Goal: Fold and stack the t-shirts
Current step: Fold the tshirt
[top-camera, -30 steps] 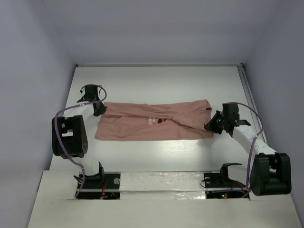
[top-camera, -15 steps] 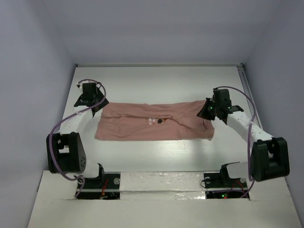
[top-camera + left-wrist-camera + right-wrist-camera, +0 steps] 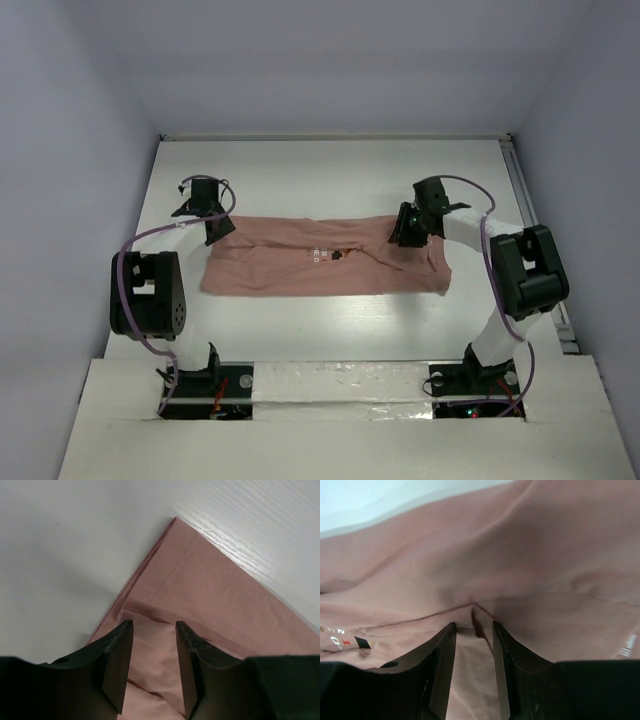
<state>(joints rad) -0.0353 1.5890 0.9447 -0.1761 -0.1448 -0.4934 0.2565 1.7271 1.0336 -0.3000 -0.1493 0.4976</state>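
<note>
t-shirt (image 3: 290, 268) flat on table (image 3: 330, 170), folded into a long pink strip running left-right, print (image 3: 325, 254) facing up near the strip's middle. All positions below are relative to the shirt.

left gripper (image 3: 215, 230): over the shirt's far-left corner. Wrist cam shows fingers (image 3: 116, 665) spread, gap between them, pink corner and a small fold under the tips. Nothing pinched; contact with the cloth can't be told.

right gripper (image 3: 403, 230): over the shirt's far edge, right of the print, short of the right end. Fingers (image 3: 442, 670) parted, straddling a raised crease in the cloth, not closed on it. Print sits left of the tips.
</note>
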